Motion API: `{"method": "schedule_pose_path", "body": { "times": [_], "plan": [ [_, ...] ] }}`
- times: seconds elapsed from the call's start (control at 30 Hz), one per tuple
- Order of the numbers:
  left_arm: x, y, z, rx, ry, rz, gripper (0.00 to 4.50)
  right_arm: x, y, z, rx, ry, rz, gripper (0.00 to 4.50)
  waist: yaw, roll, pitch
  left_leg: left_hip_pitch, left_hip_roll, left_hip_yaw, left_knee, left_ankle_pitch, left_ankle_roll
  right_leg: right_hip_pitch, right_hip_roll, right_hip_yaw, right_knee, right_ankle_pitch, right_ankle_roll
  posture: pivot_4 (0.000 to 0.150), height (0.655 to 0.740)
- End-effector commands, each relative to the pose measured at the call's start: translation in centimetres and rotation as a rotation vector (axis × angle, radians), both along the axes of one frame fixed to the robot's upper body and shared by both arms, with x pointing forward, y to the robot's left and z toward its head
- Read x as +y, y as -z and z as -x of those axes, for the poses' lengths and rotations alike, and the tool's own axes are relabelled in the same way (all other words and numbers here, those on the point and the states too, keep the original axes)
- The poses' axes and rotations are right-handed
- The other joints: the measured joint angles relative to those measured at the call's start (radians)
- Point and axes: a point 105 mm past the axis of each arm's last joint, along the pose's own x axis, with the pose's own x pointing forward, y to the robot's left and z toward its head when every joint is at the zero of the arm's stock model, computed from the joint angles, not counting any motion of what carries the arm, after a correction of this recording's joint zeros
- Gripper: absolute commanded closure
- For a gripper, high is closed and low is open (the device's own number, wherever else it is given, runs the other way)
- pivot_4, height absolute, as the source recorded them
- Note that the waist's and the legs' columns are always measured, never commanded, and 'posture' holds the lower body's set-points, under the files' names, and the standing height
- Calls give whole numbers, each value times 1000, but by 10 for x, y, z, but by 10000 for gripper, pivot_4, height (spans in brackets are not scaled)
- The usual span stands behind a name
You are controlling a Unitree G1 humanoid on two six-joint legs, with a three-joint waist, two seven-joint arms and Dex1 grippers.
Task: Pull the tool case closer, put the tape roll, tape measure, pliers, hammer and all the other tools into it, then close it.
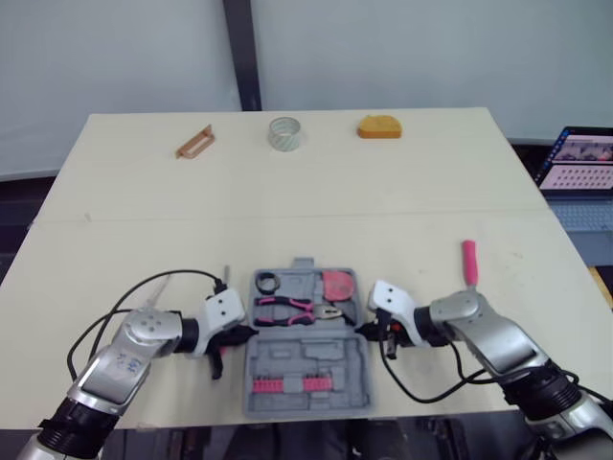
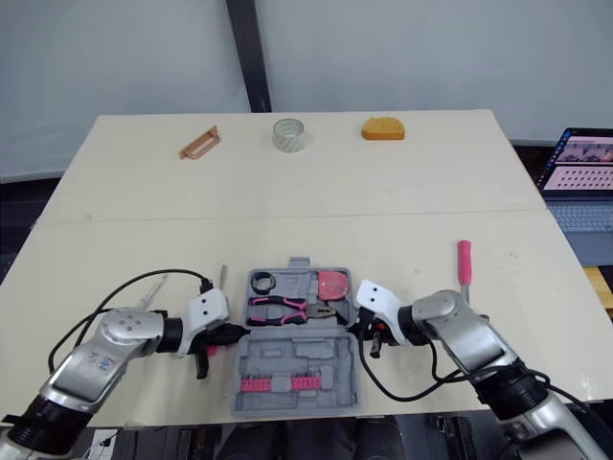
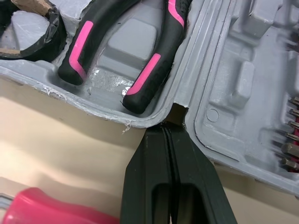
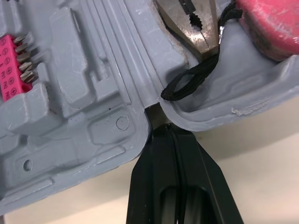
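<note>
The grey tool case (image 1: 306, 383) lies open near the table's front edge. Its far half holds a black tape roll (image 1: 267, 282), pink-and-black pliers (image 1: 287, 310) and a pink tape measure (image 1: 337, 284); the near half holds a pink bit strip (image 1: 284, 384). My left gripper (image 1: 247, 333) is shut, its tip against the case's left hinge notch (image 3: 175, 113). My right gripper (image 1: 364, 329) is shut too, its tip at the right hinge notch (image 4: 156, 115). A pink-handled tool (image 3: 46, 207) lies under my left gripper. A pink-handled hammer (image 1: 469, 261) lies to the right.
Along the far edge of the table (image 1: 306, 192) sit a brown handle-shaped piece (image 1: 195, 143), a pale tape roll (image 1: 285, 133) and an orange block (image 1: 379, 126). A laptop (image 1: 584, 163) stands beyond the table's right edge. Cables loop beside both wrists.
</note>
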Motion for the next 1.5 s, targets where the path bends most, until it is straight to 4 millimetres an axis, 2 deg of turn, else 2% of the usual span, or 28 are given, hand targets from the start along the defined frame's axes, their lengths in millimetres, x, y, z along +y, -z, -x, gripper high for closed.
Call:
{"method": "schedule_pose_path", "body": {
  "times": [0.03, 0.27, 0.9, 1.5],
  "plan": [
    [-15, -11, -2, -55, 64, 30, 45000, 11, -12, -4, -53, -28, -44, 44836, 0, 0, 0, 0, 0, 0, 0, 0, 0, 0, 0, 0, 0, 0, 0, 1500, 7400],
    [-13, -12, -11, -82, 42, 19, 45000, 15, -14, -6, -59, -23, -56, 44836, 0, 0, 0, 0, 0, 0, 0, 0, 0, 0, 0, 0, 0, 0, 0, 1500, 7400],
    [-13, -11, -18, -104, 27, 22, 45000, 20, -19, -15, -85, -2, -72, 44836, -10, 0, 0, 0, 0, 0, 0, 0, 0, 0, 0, 0, 0, 0, 0, 1500, 7400],
    [-14, -10, -17, -102, 30, 25, 45000, 20, -19, -17, -94, 8, -72, 44836, -10, 0, 0, 0, 0, 0, 0, 0, 0, 0, 0, 0, 0, 0, 0, 1500, 7400]
  ]
}}
